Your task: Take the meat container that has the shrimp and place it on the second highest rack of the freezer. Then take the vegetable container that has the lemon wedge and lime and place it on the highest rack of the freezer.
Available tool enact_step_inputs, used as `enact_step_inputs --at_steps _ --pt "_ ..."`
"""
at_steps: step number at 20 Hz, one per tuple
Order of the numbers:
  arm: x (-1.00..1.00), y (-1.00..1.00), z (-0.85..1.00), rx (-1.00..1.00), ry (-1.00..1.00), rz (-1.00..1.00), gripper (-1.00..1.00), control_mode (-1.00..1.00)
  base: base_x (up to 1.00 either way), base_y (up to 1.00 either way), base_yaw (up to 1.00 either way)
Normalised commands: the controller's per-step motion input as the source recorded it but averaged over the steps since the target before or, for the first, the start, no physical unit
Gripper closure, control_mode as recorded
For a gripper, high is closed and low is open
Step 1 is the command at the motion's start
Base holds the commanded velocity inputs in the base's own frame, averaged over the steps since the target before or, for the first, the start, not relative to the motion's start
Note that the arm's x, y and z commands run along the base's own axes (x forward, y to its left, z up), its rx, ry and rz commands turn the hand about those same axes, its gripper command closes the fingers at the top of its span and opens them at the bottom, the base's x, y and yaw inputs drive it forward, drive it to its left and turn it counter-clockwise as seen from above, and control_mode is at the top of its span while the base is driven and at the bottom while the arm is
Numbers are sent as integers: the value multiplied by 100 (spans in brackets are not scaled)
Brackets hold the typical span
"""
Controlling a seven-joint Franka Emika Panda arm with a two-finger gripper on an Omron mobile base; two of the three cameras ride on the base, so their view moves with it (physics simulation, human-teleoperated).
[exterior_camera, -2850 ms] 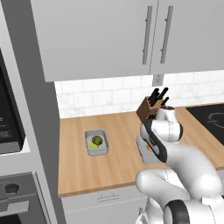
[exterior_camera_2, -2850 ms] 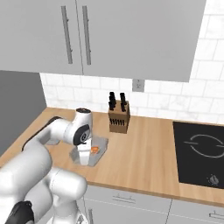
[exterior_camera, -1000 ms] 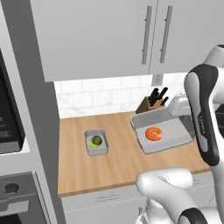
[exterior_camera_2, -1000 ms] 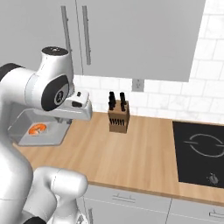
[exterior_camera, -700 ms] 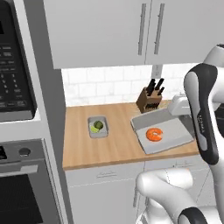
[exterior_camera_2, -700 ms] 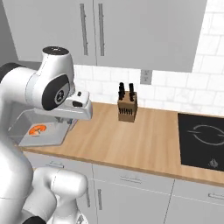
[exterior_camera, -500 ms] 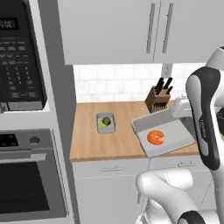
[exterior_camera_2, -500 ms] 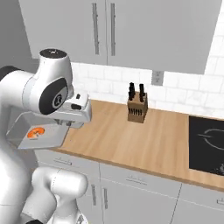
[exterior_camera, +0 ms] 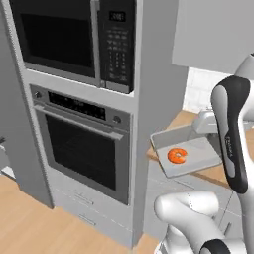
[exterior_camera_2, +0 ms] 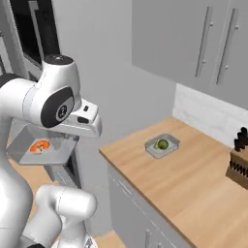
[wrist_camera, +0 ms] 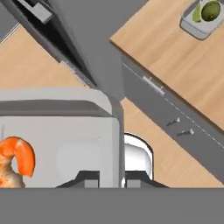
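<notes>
The end effector is clamped on one rim of the meat container, carrying it in the air off the counter, the tray reaching out sideways from the fingers with the shrimp sitting loose near the far end from the grip. That looks a stiff, light, shallow tray, so the edge pinch should bear it, but the walls are low and any tilt could send the shrimp sliding out. Keep it level. Well away from the end effector, on the counter, waits the vegetable container with its lime and lemon wedge; take that by a rim too.
</notes>
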Motion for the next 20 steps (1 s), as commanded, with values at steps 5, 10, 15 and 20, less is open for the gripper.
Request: enact_step_inputs --at_steps 5,10,15,20 --pt "0 0 0 0 0 0 100 100 2 11 99" --pt "0 0 0 0 0 0 100 100 19 19 98" --pt "0 0 0 0 0 0 100 100 81 12 67" --pt "0 0 0 0 0 0 100 100 100 1 19"
